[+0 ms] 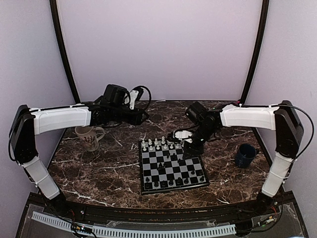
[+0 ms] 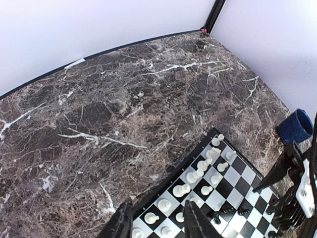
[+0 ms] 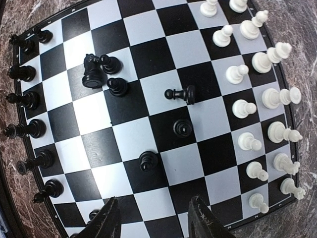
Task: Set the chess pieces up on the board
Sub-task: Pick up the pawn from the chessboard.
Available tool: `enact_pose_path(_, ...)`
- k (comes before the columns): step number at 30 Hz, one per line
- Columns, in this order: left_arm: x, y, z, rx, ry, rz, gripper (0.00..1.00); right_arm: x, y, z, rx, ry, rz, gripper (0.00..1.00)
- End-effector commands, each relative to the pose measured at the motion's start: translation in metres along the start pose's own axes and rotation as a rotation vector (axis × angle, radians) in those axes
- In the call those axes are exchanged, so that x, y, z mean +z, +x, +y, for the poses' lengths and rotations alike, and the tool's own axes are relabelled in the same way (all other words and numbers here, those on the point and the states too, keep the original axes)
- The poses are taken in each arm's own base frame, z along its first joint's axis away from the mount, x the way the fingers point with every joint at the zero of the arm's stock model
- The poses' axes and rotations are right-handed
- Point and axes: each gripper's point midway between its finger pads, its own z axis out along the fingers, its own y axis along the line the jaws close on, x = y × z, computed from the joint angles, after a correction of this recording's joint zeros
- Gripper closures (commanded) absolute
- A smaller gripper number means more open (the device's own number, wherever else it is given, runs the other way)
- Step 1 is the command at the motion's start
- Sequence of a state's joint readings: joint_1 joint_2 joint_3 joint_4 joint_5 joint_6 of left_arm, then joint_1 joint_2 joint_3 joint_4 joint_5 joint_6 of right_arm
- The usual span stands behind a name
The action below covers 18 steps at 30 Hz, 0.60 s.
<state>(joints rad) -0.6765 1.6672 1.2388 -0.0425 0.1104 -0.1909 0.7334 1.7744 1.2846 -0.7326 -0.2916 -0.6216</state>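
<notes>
The board [image 1: 148, 169] lies at the middle of the table. White chess pieces [image 1: 158, 145] fill its two far rows, seen also in the right wrist view [image 3: 243, 108] and the left wrist view [image 2: 181, 190]. Black pieces [image 1: 171, 182] line the near row [image 3: 22, 73]. Several black ones stand loose mid-board [image 3: 148, 160], and one pawn [image 3: 181, 94] lies on its side. My right gripper [image 1: 190, 147] [image 3: 156, 220] hovers over the board's far right part, open, nothing between its fingers. My left gripper [image 1: 142, 118] [image 2: 157, 223] hangs behind the board's far left corner, open and empty.
A beige mug [image 1: 89, 137] stands left of the board under the left arm. A dark blue mug [image 1: 245, 155] [image 2: 295, 126] stands to the right. The marble table [image 1: 99, 173] ends at a dark rim against the pale back wall.
</notes>
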Motion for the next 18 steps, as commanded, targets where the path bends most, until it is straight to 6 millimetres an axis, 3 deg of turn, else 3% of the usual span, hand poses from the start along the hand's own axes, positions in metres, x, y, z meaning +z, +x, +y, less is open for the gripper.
enact_pose_path(1,0.004,-0.021,-0.003,0.000,0.064,-0.055,0.62,0.009,-0.007,0.001,-0.055,0.031,0.062,0.54)
enact_pose_path(8,0.005,-0.010,-0.001,-0.023,0.109,-0.045,0.63,0.028,-0.013,0.001,-0.053,0.027,0.108,0.62)
enact_pose_path(18,0.001,-0.011,-0.001,-0.002,0.104,-0.050,0.63,0.041,-0.010,0.008,-0.064,-0.011,0.154,0.76)
